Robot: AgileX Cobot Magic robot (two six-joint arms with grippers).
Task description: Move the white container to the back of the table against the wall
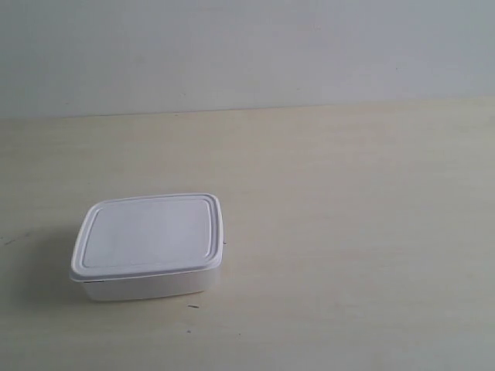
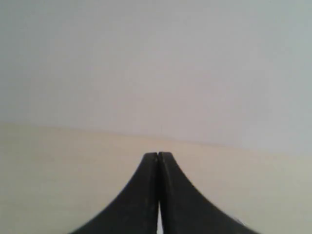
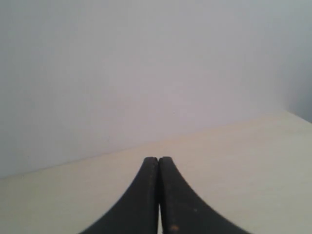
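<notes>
Item: shallow rectangular white plastic container [image 1: 147, 246], lidded, on pale beige wood-grain table [image 1: 348, 232], near-left in exterior view, well apart from plain grey-white wall [image 1: 247, 46]; move not yet done.
Left gripper [image 2: 158, 155], right gripper [image 3: 158, 159]: jaws pressed together, empty; prob. parked, facing wall.

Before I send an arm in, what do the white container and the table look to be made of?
The white container: probably plastic, with a smooth, softly dull white finish, going by its moulded lid rim and rounded corners. The table: pale beige, matte, with faint grain streaks. It could be wood or a wood-look laminate; the pictures cannot settle which.
</notes>
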